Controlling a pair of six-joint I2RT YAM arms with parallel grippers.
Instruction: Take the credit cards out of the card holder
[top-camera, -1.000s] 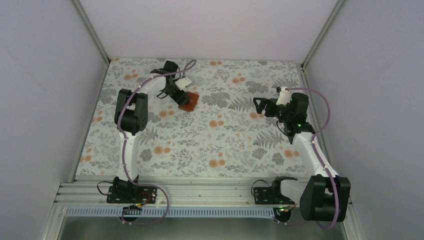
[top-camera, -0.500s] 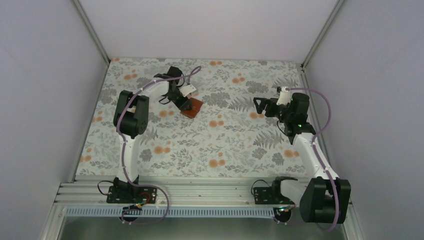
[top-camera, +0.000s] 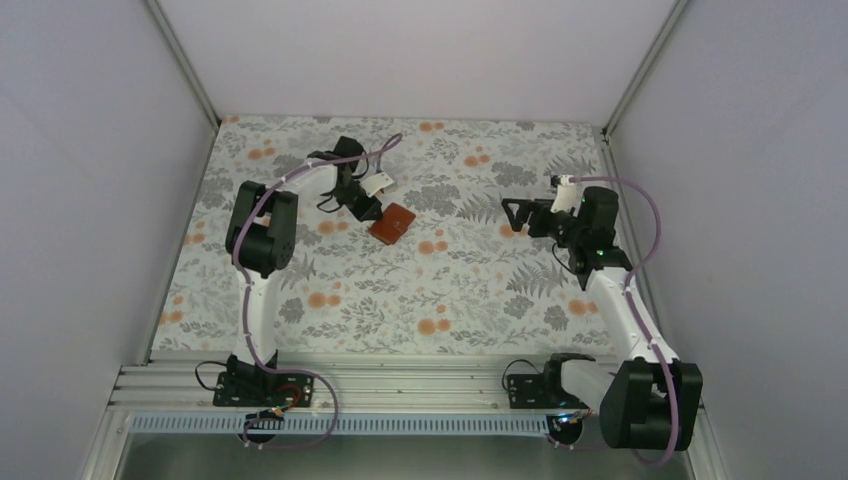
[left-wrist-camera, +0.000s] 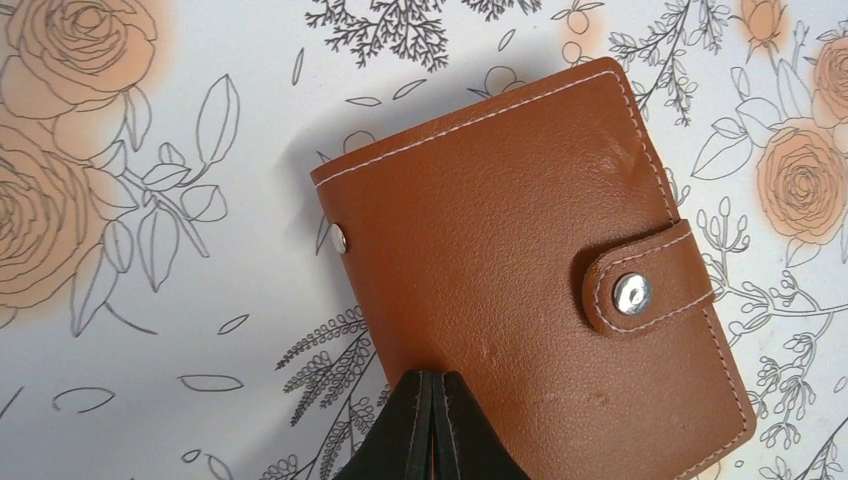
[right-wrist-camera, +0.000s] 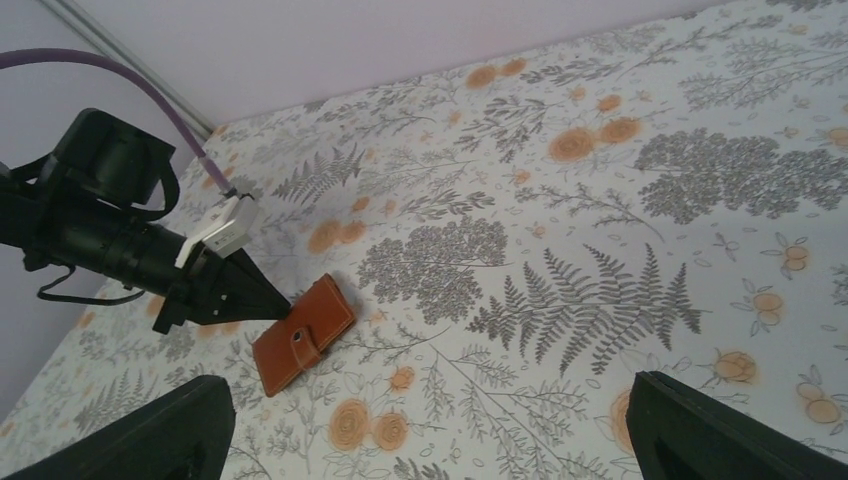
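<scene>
L pincer pins the holder, snap not yet popped
L gripper (left-wrist-camera: 432, 405) jaws closed, tips pressing on the card holder (left-wrist-camera: 530, 270) edge, holder at 12 o'clock of the tips. R gripper (right-wrist-camera: 435, 425) wide, empty. I'd press firmly and bring R to pop the snap strap (left-wrist-camera: 645, 290) at 3 o'clock. Grainy brown leather, white stitching, rounded corners; no cards visible.

Card holder (left-wrist-camera: 520, 270) snapped shut, inside hidden, bottom edge under left gripper (left-wrist-camera: 431, 385), 1 corner cropped
</scene>
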